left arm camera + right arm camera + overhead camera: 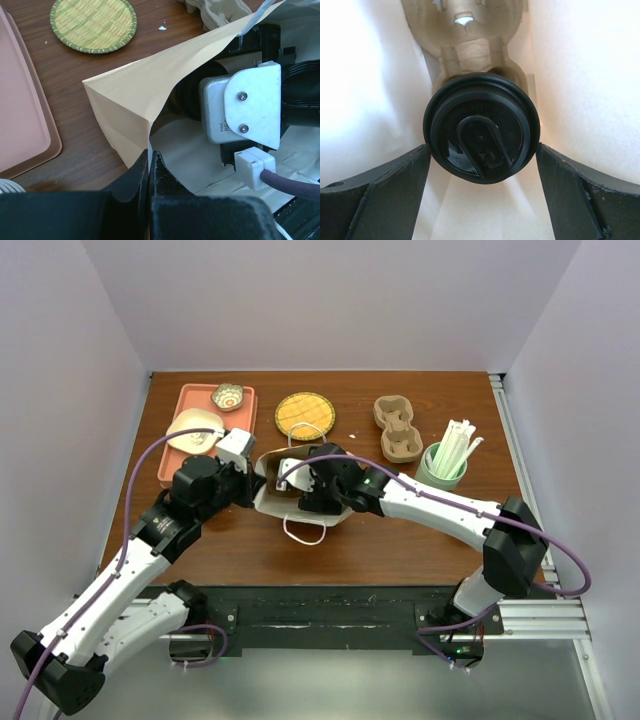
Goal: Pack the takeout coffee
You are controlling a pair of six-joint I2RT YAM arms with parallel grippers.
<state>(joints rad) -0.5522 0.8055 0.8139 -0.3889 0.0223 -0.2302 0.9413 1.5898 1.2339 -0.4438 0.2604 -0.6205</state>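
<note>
The takeout coffee shows clearly only in the right wrist view: its round black lid [480, 127] faces the camera, and the cup is seated in a moulded cardboard carrier [470, 50] inside the brown paper bag [290, 502]. My right gripper [481, 146] is deep in the bag, with its fingertips [420, 160] at both sides of the lid. My left gripper [150, 157] is shut on the bag's rim [150, 85] and holds the mouth open. In the top view, the left gripper [262, 480] is at the bag's left edge and the right wrist [325, 485] is in the bag's mouth.
A pink tray [180, 455] with a small bowl [228, 396] and a plate [195, 430] lies at the back left. A woven coaster [304, 413] lies behind the bag. Spare cardboard carriers [398, 430] and a green cup of straws [442, 465] stand at the right.
</note>
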